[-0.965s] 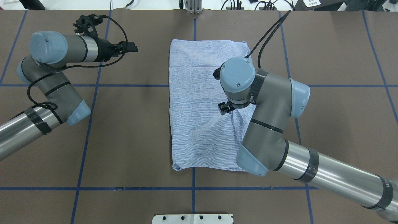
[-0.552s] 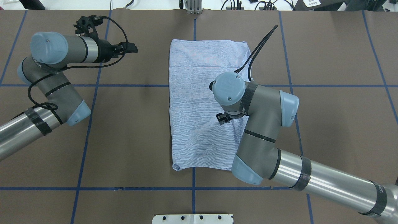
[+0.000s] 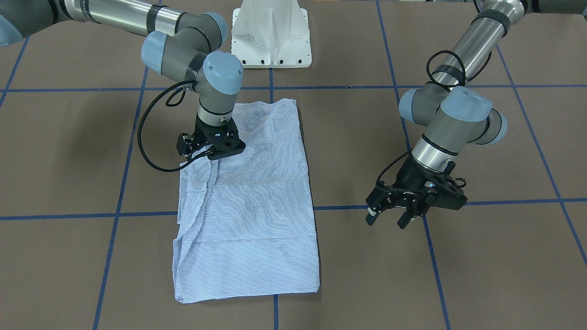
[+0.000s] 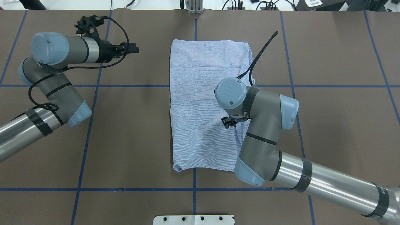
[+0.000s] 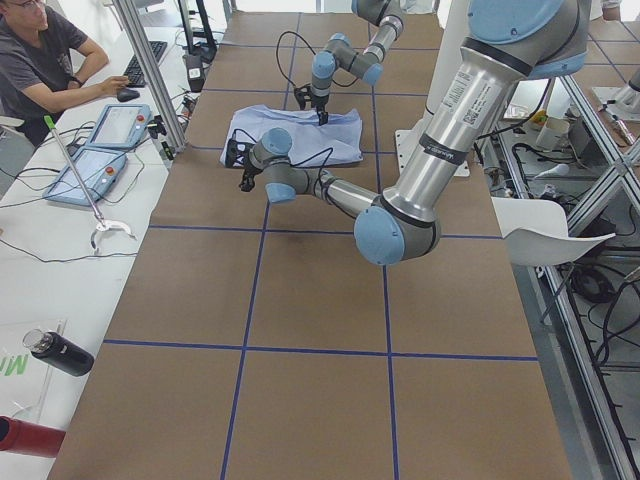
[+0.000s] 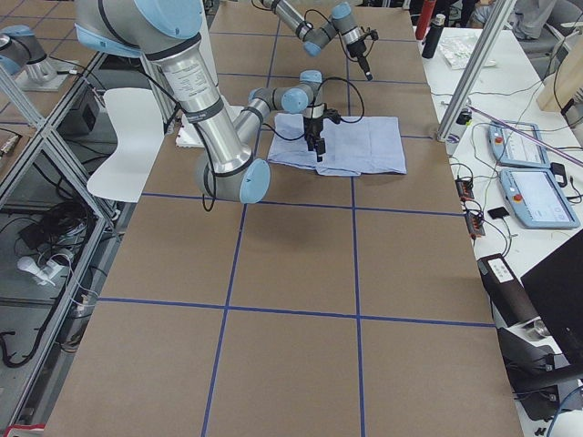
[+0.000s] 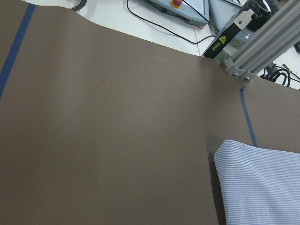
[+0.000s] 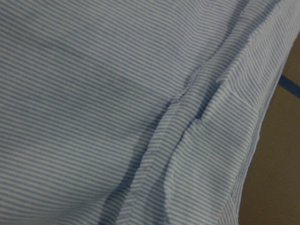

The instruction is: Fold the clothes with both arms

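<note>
The clothes are one light blue striped shirt [image 4: 200, 103], folded into a long rectangle at the table's middle [image 3: 257, 215]. My right gripper [image 3: 216, 156] points down with its tips on the shirt near the edge on my right. There a raised crease [image 8: 187, 108] runs through the cloth. The fingers are sunk in the fabric, but they are wide open and do not pinch it. From overhead the right wrist [image 4: 231, 93] hides that gripper. My left gripper [image 3: 387, 219] hangs over bare table well off the shirt, open and empty [image 4: 135, 48]. The shirt's far corner [image 7: 267, 187] shows in the left wrist view.
The brown table [image 4: 131, 131] carries a blue tape grid. The white pedestal base [image 3: 271, 34] stands at my edge. An aluminium post [image 4: 195, 7] rises at the far edge. A person [image 5: 40, 60] sits at a side desk with control pendants [image 5: 100, 150].
My right arm has moved towards my side of the table along the shirt's right part, and its cable has swung with it. The left arm has stayed still.
</note>
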You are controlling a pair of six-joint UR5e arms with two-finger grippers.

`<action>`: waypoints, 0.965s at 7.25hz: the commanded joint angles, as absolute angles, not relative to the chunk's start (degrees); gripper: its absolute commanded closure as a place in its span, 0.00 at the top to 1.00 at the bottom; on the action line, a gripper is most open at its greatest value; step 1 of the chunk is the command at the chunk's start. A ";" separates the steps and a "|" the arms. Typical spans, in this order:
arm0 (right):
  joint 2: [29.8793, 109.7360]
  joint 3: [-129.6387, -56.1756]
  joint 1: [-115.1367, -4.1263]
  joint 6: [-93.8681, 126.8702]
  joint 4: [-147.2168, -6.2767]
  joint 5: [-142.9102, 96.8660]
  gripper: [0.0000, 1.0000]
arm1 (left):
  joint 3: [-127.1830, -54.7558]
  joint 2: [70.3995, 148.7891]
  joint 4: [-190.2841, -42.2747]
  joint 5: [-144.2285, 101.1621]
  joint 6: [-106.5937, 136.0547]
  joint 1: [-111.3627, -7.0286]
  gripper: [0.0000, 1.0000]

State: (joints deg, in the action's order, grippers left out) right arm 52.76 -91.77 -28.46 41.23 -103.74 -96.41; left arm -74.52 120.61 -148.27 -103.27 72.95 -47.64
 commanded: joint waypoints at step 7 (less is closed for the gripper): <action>59.41 -93.34 -34.01 38.23 -103.27 -97.73 1.00 | -74.62 121.20 -148.27 -103.18 73.12 -47.55 1.00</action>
State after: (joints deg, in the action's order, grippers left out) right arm 58.20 -93.22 -33.46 38.56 -103.48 -97.62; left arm -74.58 121.02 -148.27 -103.25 73.07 -47.55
